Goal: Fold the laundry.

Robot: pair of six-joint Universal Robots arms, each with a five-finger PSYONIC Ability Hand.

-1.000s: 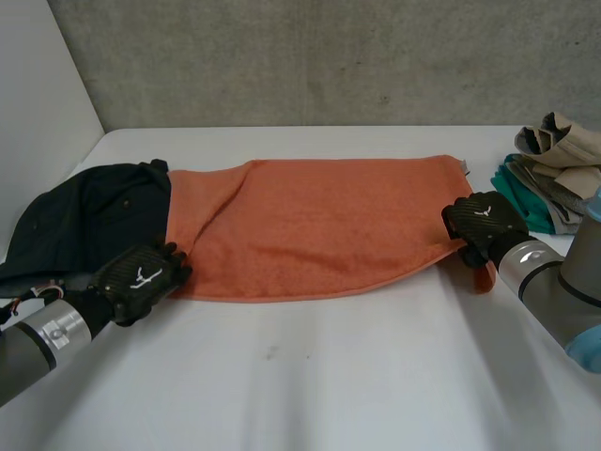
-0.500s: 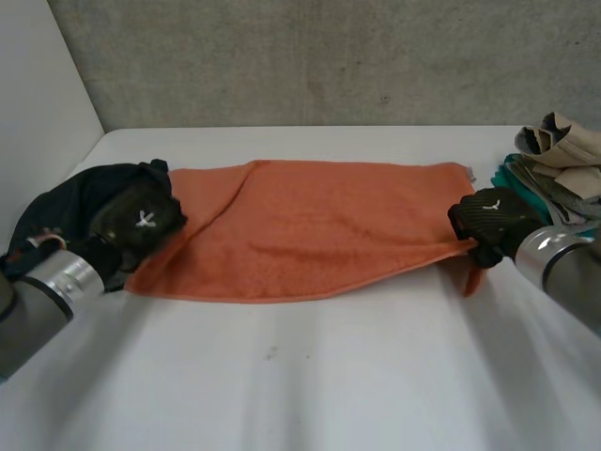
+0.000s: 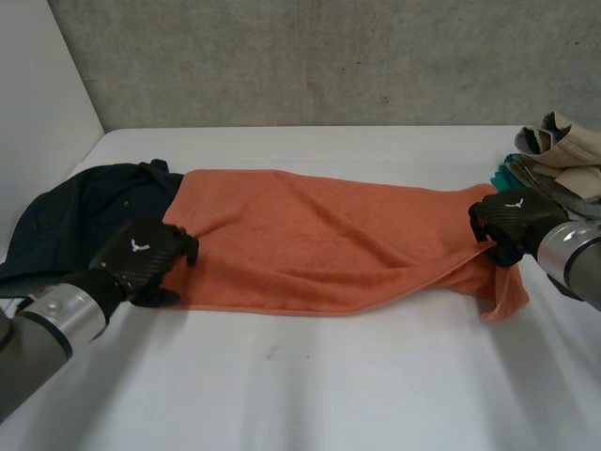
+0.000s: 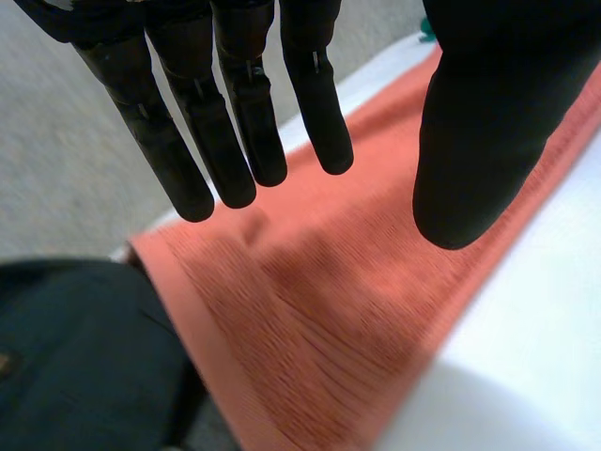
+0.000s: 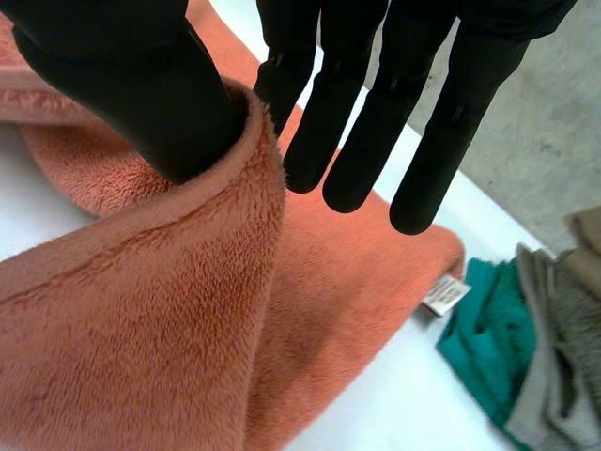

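Since half a second ago the long orange terry towel point(image 3: 319, 235) has been drawn toward the right robot hand point(image 3: 507, 221). That hand has shifted nearer the heap of teal, grey and beige cloths point(image 3: 554, 160) and pinches the towel's hem between thumb and straight fingers, with a corner dangling below it. The left robot hand point(image 3: 141, 258) has risen at the towel's other end, fingers straight and holding nothing, beside one dark navy garment point(image 3: 84, 211). There is one towel on the white desk point(image 3: 329, 385), with one white label point(image 5: 445, 294) whose print is unreadable.
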